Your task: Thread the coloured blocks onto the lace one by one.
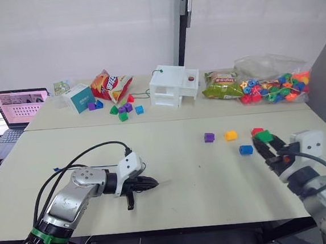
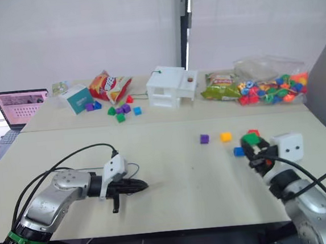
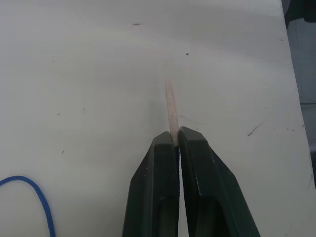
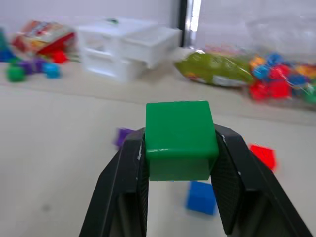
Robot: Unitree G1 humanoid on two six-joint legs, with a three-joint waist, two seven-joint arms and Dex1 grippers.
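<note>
The right gripper [image 4: 180, 148] is clamping the green block [image 4: 179, 138]; the left gripper [image 3: 176, 138] is pinching shut on the lace [image 3: 171, 109], tip poking ahead (well apart). I'd be lining hole with tip first.

The pale table [image 1: 171, 155] has purple [image 1: 209, 137], yellow [image 1: 230, 135], blue [image 1: 245, 149] and red [image 1: 257, 131] blocks on its right, and snack bags [image 1: 109, 85], a white box [image 1: 173, 85] and a laptop [image 1: 15, 112] far back.
</note>
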